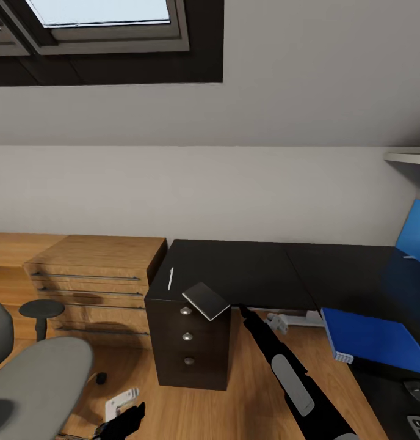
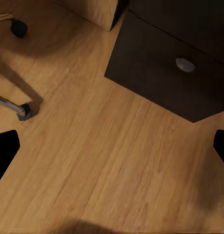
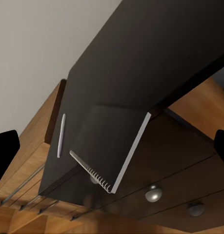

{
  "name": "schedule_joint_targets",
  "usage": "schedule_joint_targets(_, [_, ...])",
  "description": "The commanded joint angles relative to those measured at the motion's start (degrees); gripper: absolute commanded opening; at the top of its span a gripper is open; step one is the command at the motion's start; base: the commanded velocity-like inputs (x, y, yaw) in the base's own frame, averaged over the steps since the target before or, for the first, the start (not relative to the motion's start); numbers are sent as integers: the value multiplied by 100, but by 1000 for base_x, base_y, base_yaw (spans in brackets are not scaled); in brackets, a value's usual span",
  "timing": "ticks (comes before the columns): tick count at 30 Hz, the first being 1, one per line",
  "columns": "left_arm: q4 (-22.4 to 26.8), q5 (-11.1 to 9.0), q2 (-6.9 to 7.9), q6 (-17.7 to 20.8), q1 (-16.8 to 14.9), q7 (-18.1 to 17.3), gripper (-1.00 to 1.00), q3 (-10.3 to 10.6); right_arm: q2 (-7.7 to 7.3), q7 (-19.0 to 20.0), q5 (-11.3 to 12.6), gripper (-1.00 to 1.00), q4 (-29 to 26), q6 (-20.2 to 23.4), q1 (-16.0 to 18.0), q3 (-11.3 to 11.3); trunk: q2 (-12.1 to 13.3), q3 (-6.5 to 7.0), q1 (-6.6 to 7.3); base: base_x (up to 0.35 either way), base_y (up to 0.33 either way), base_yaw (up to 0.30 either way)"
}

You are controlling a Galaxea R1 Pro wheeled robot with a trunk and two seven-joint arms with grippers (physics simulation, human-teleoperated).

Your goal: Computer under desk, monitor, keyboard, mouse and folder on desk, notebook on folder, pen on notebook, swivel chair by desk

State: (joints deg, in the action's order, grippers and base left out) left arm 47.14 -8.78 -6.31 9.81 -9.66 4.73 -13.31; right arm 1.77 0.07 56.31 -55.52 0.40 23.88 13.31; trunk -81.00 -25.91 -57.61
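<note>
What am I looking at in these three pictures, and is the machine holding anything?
They are simulator renders from a two-armed robot. The big picture comes from its head; its black right arm reaches toward the desk. The other two come from cameras near each arm's tool.

On the desk's glossy black top lie a grey notebook, jutting over the front edge above the drawers, a white pen beside it, and a blue folder further right. A grey swivel chair stands at the left.

The right wrist view faces the notebook and pen; the left one faces the wooden floor. Both tools are open, holding nothing.
</note>
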Motion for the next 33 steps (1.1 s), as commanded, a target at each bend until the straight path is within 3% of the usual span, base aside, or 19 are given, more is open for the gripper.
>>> schedule_joint_targets(1, [460, -60, -75, 547, -1, 20, 100, 1, -1, 1, 48, 100, -3, 4, 3, 4, -4, -7, 0, 0, 0, 0])
schedule_joint_targets(8, [1700, -99, -193, 2012, -1, 19, 100, 10, 10, 1, 49, 100, 3, 9, 3, 11, -4, -7, 0, 0, 0, 0])
schedule_joint_targets(12, [2181, -245, -228, 2301, -1, 19, 100, 7, 19, -2, 60, 100, 6, 25, 3, 12, -4, -7, 0, 0, 0, 0])
schedule_joint_targets(18, [3205, -895, -238, 2820, -8, 23, 100, -3, 31, -4, 102, 100, 10, 108, 1, 17, -124, -61, -66, 0, 0, 0])
schedule_joint_targets(20, [3730, -1233, -226, 3587, -9, 30, 100, -32, 41, -1, 217, 100, 17, 299, -3, 20, -204, -97, -110, 0, 0, 0])
schedule_joint_targets(21, [3815, -1290, -221, 3776, -9, 32, 100, -48, 44, 0, 257, 100, 18, 351, -3, 21, -244, -114, -132, 0, 0, 0])
schedule_joint_targets(22, [3978, -1403, -218, 4227, -10, 30, 100, -135, 45, 1, 390, 100, 27, 475, -5, 18, -284, -132, -154, 0, 0, 0])
schedule_joint_targets(27, [4008, -1493, -227, 4568, -7, 49, 100, -238, 44, 1, 532, 100, 101, 573, -5, 21, -485, -222, -264, 0, 0, 0])
schedule_joint_targets(29, [3742, -1495, -218, 4596, -6, 54, 100, -266, 44, 1, 566, 100, 149, 592, -6, 22, -565, -258, -307, 0, 0, 0])
schedule_joint_targets(32, [3593, -1489, -209, 4411, -6, 43, 100, -281, 36, 3, 583, 100, 167, 598, -6, 18, -685, -312, -373, 0, 0, 0])
schedule_joint_targets(33, [3531, -1483, -192, 4144, -8, 37, 100, -288, 15, 9, 595, 100, 176, 601, -6, 7, -726, -330, -395, 0, 0, 0])
